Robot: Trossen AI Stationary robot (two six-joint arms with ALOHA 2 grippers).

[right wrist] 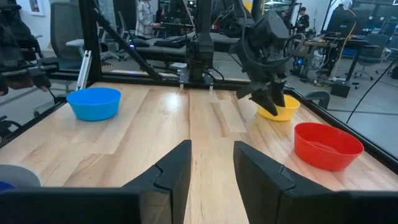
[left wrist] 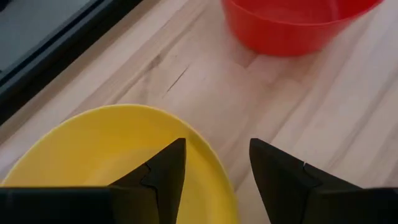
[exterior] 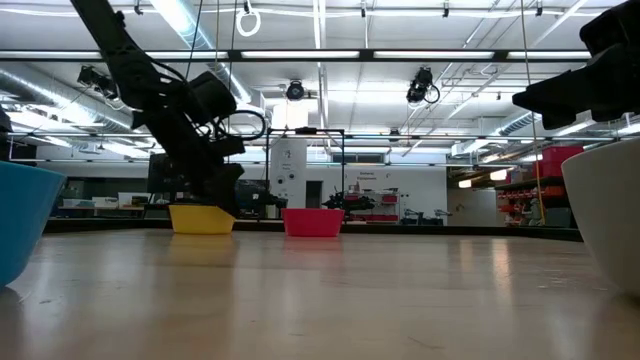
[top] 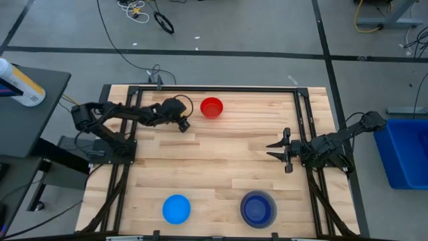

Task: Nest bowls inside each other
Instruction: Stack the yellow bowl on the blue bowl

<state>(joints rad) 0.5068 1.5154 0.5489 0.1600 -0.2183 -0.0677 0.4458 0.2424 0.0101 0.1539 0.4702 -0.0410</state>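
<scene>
High view: the left end effector [top: 182,124] sits at the far left of the desk [top: 221,167], just beside the red bowl [top: 211,107]; the yellow bowl is hidden under the arm here. The right end effector [top: 279,150] hovers at mid-right, fingers spread, holding nothing. The light blue bowl [top: 176,209] stands at the near edge, well apart from the dark blue bowl [top: 257,208], which rests inside the pale grey bowl [top: 270,199].

Low view: the left arm comes down onto the yellow bowl [exterior: 202,219], which rests on the desk beside the red one.

Left wrist view: the fingers [left wrist: 163,175] straddle the yellow bowl's rim — one inside, one outside, a gap between them — not visibly clamped.

Right wrist view: the right end effector's fingers [right wrist: 176,167] stand apart over bare wood, empty.
</scene>
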